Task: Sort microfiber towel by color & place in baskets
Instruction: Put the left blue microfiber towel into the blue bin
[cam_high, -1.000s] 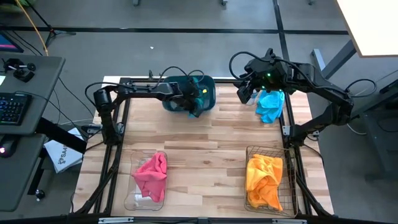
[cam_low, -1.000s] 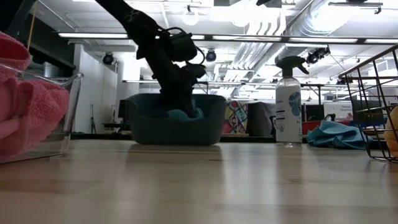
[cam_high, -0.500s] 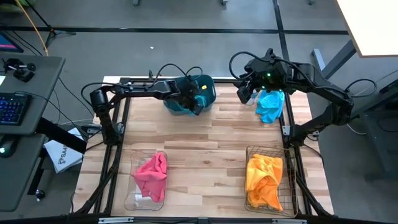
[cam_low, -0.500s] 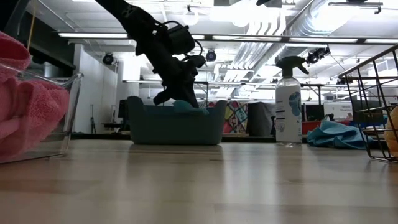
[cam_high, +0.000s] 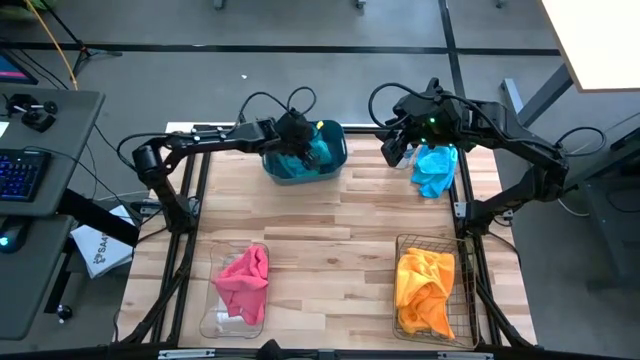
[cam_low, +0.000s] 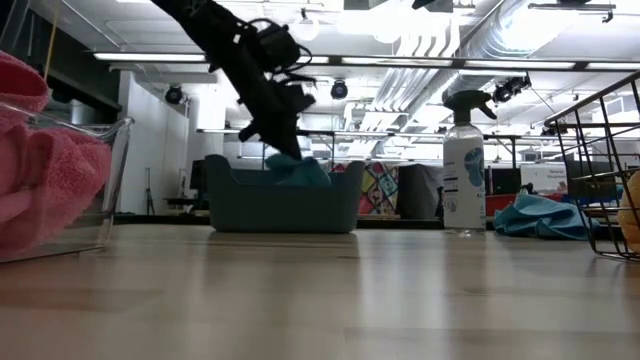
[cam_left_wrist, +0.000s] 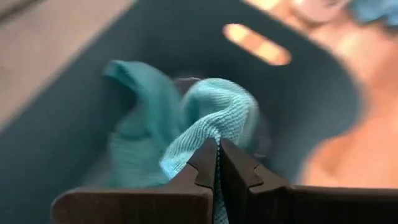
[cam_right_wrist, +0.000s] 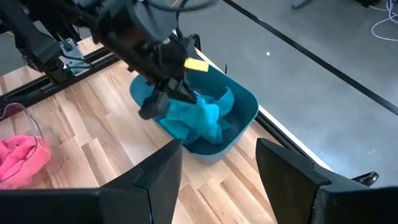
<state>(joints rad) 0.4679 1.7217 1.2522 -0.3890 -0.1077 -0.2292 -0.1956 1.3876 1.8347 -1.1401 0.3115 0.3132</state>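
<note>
Teal towel (cam_left_wrist: 211, 118) sat pinched in the left gripper (cam_left_wrist: 217, 163) over the teal tub (cam_high: 335, 150); right gripper (cam_right_wrist: 217, 163) hung open.

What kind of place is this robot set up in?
Probably a robotics lab or workshop: the wooden table stands on a metal frame, a desk with a keyboard sits beside it, and bare ceiling ducts and strip lights show in the low view.
</note>
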